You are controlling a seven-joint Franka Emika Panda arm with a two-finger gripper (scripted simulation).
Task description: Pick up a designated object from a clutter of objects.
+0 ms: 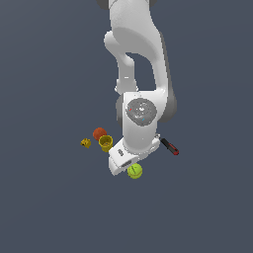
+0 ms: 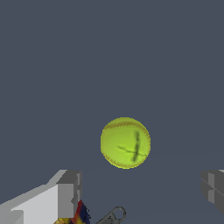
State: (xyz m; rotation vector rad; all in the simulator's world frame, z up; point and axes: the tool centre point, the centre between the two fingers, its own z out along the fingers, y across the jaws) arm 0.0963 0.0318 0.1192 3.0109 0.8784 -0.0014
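Just beyond my fingertips (image 2: 65, 192), the yellow-green ball (image 2: 125, 142) is lying on the flat grey floor (image 2: 109, 57), its thin red stitched seams curving near its edges. My gripper (image 2: 140, 192) is standing wide: one grey finger and the other are showing at opposite sides of the wrist view with a broad gap between them, and nothing is sitting in that gap. The ball is lying ahead of the fingers, not between them, and I am not touching it.

Close by that finger, a scrap of the dark multicoloured jumble (image 2: 81, 214) is peeking out in red, blue and yellow, and a small grey loop-shaped piece (image 2: 114, 215) is lying next to it; what that piece belongs to, I cannot tell.

In the exterior view, my white arm (image 1: 141, 74) is reaching down over the clutter, with the ball at the lower edge of my hand. Farther off, on that view's left, the yellow cup (image 1: 105, 143) is standing just beside the orange-red ball (image 1: 100, 133), and the tiny yellow piece (image 1: 86, 143) is lying a little beyond them. On that view's right, the red-and-black-handled screwdriver (image 1: 170, 147) is lying partly hidden behind my wrist.
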